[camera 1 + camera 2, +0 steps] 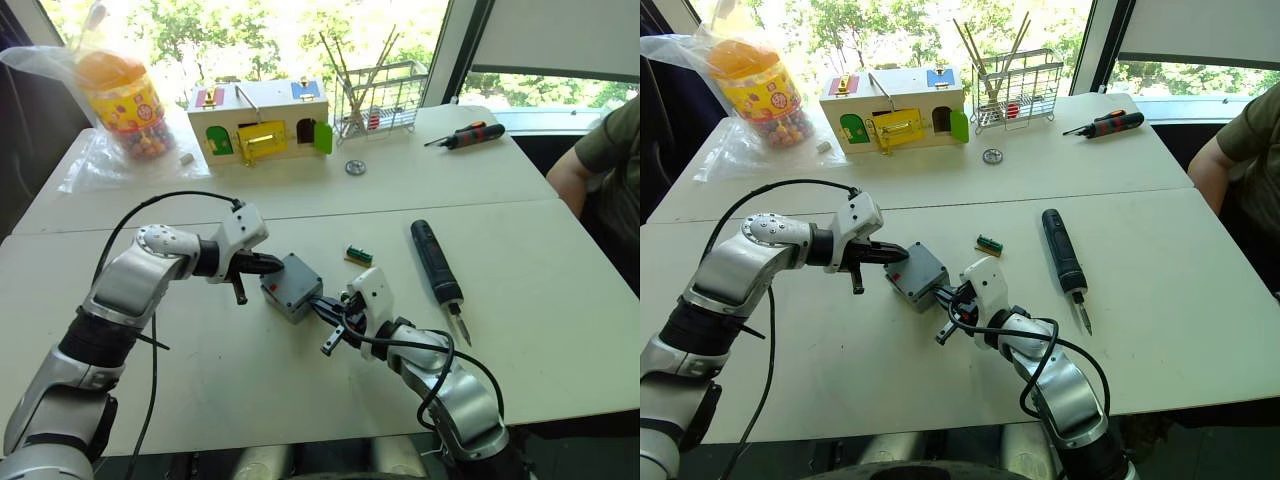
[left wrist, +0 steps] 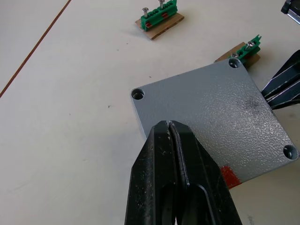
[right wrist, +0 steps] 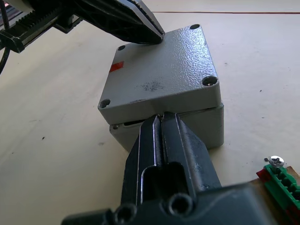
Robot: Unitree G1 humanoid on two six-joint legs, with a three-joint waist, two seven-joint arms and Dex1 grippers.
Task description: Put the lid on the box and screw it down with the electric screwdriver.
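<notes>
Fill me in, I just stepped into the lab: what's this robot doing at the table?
It is fitting the lid onto the box. The lid lies on top but skewed, one edge lifted and not seated. The left claw, closed, presses at one side of the lid, and the right claw, also closed, pushes at the opposite side. The electric screwdriver lies unused on the table to the robot's right, so no screwing has begun. A person sits at the table's far right.
</notes>
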